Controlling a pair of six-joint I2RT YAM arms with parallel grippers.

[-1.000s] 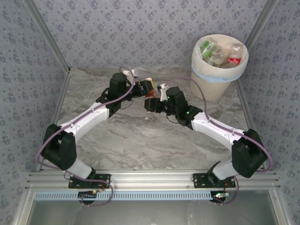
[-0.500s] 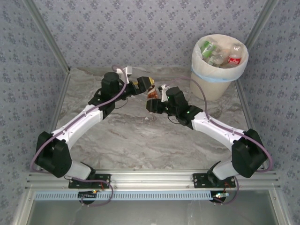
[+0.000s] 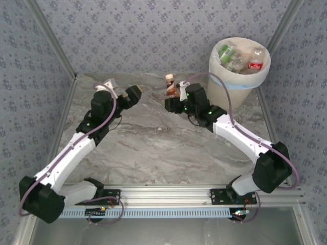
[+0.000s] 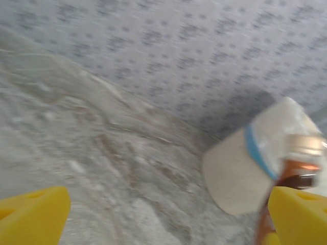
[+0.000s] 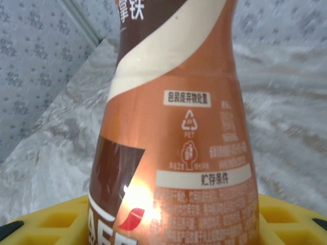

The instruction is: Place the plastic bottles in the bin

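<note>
Right end effector pinches a brown-orange labelled bottle; left end effector spread.

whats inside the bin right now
In the bin, a green-labelled bottle and a red-labelled bottle lie on top, with clear plastic between them. Whatever is lower down is covered by these and by the bin's wall.

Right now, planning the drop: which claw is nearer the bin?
Right. The right claw, gripping a brown bottle, sits just left of the bin; the open left claw is farther left.
</note>
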